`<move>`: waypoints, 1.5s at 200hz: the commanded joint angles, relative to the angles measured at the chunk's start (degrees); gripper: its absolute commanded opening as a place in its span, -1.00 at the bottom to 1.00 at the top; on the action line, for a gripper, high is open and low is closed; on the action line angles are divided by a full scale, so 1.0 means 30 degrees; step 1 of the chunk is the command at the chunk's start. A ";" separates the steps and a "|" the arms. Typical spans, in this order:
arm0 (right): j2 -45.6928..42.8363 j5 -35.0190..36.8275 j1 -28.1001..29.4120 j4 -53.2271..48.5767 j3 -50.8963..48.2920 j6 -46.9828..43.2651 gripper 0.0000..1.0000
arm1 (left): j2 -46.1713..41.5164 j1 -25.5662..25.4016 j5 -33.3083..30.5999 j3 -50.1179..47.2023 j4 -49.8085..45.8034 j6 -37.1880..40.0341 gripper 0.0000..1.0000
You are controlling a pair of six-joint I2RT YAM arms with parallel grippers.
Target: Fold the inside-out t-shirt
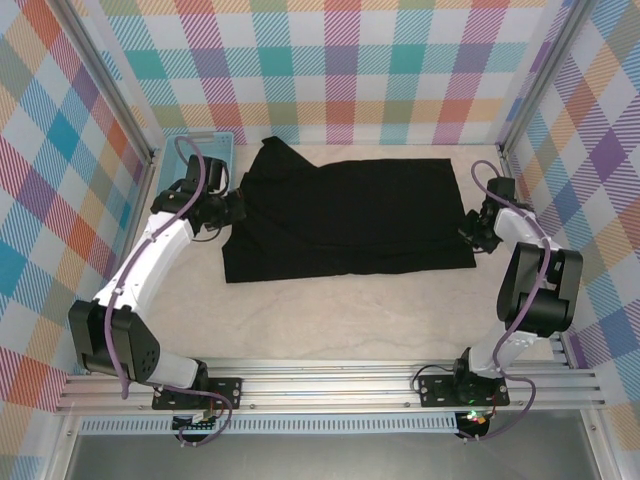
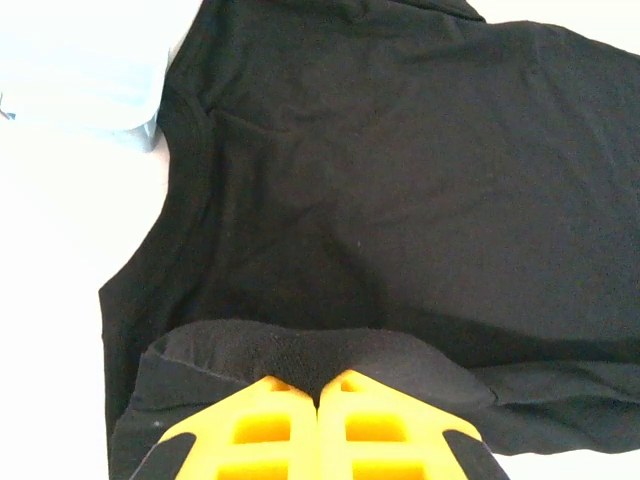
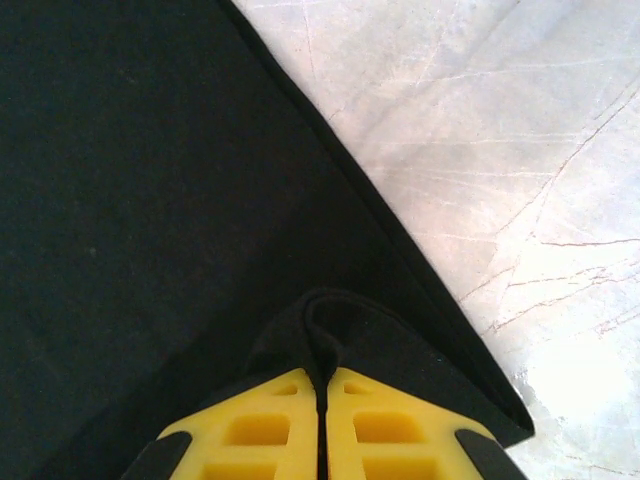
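Gripping, left tool (image 2: 318, 388): t-shirt (image 1: 350, 215) fold, toward bench (image 1: 350, 320) left edge
Right tool (image 3: 322, 380): clamped on t-shirt's right corner

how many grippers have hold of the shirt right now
2. The left gripper pinches the black t-shirt at its left edge, near the light blue basket; the right gripper pinches a fold near its right corner.

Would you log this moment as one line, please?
left gripper: shut on t-shirt left edge | right gripper: shut on t-shirt right edge | t-shirt: spread on table | light blue basket: far left
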 commanded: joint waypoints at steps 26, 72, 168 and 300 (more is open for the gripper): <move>0.0519 0.0599 0.0051 0.0159 0.1056 -0.0679 -0.83 | 0.1187 0.0254 0.0878 0.1124 0.1646 -0.0473 -1.00; 0.0907 0.0614 0.0058 0.0260 0.1362 -0.0735 -0.83 | 0.2354 0.0261 0.0277 0.2079 0.1831 -0.0395 -1.00; 0.0768 0.0891 0.0019 -0.0183 0.1869 -0.1298 -0.85 | 0.2644 0.0692 0.0570 0.2839 0.1886 -0.0284 -1.00; 0.4010 -0.0155 0.0683 -0.0314 0.4497 -0.0873 -0.81 | 0.3793 0.1051 0.0225 0.2951 0.1935 -0.0197 -1.00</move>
